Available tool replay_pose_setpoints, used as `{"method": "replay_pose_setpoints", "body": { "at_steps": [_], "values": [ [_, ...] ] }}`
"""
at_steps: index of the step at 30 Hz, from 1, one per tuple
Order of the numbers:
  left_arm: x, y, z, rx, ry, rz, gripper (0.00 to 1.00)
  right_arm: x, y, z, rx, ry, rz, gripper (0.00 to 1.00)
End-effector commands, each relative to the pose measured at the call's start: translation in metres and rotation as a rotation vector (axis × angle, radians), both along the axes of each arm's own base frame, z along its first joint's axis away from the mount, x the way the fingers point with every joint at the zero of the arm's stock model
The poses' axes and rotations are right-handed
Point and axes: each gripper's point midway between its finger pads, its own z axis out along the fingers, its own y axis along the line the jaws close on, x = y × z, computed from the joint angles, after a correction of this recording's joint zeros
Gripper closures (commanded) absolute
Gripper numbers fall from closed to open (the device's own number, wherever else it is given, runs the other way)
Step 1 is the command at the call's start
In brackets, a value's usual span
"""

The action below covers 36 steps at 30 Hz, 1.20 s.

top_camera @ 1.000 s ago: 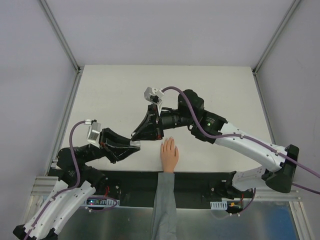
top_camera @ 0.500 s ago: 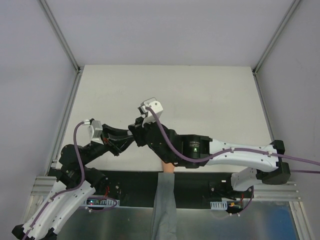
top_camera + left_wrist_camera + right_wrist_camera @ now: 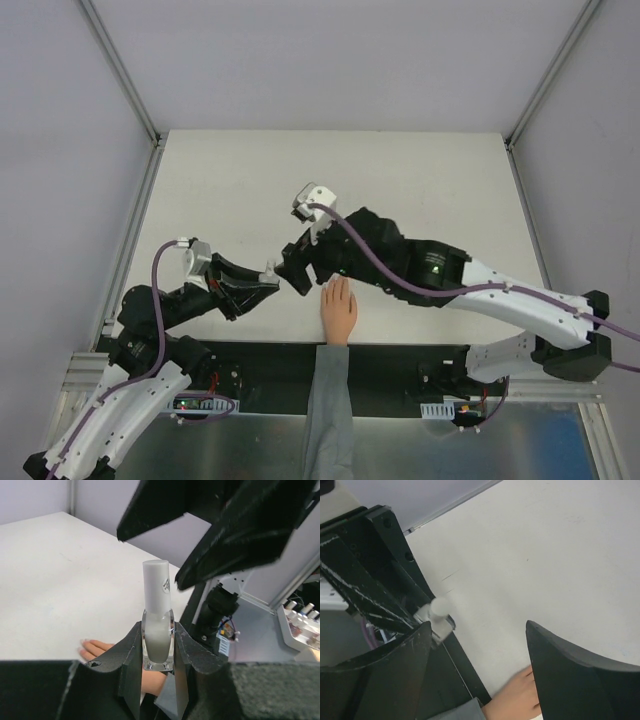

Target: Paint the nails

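Note:
A clear nail polish bottle (image 3: 158, 647) with a white cap stands upright, and my left gripper (image 3: 158, 626) is shut on its glass body. From above, the left gripper (image 3: 266, 276) sits just left of the peach hand (image 3: 338, 308) with the grey sleeve (image 3: 326, 400). My right gripper (image 3: 297, 272) hangs open between the bottle (image 3: 270, 268) and the hand. In the right wrist view the right gripper (image 3: 478, 625) holds nothing, and the capped bottle (image 3: 438, 611) lies beside its left finger (image 3: 395, 670). The nails (image 3: 82, 641) show only as pale fingertips.
The white table (image 3: 400, 180) stretches beyond the arms, framed by metal rails (image 3: 135, 250). A black strip (image 3: 400, 358) runs along the near edge, where the sleeve crosses. A rack of small bottles (image 3: 300, 615) stands at the far right of the left wrist view.
The right gripper has gone from shut to wide open. Its arm swung over the hand, hiding most of it, then drew back, and the hand shows again. The left gripper still holds the bottle.

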Motion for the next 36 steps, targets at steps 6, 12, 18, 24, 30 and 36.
{"method": "replay_pose_setpoints", "body": {
  "at_steps": [6,12,18,24,30,36],
  "values": [
    [-0.042,-0.001,0.031,-0.061,0.034,-0.170,1.00,-0.067,-0.014,0.047,0.252,0.086,0.701,0.23],
    [-0.048,0.001,0.037,-0.084,0.027,-0.186,1.00,-0.067,0.006,0.065,0.356,0.155,0.772,0.34],
    [-0.054,0.002,0.044,-0.104,0.014,-0.206,1.00,-0.061,0.020,0.057,0.364,0.201,0.768,0.43],
    [-0.053,0.002,0.047,-0.121,0.006,-0.207,1.00,-0.063,0.028,0.059,0.389,0.219,0.798,0.54],
    [-0.052,0.002,0.055,-0.138,-0.020,-0.205,1.00,-0.066,0.030,0.055,0.389,0.240,0.823,0.69],
    [-0.051,-0.001,0.060,-0.134,-0.030,-0.221,1.00,-0.066,0.030,0.051,0.384,0.243,0.822,0.83]
  ]
}}
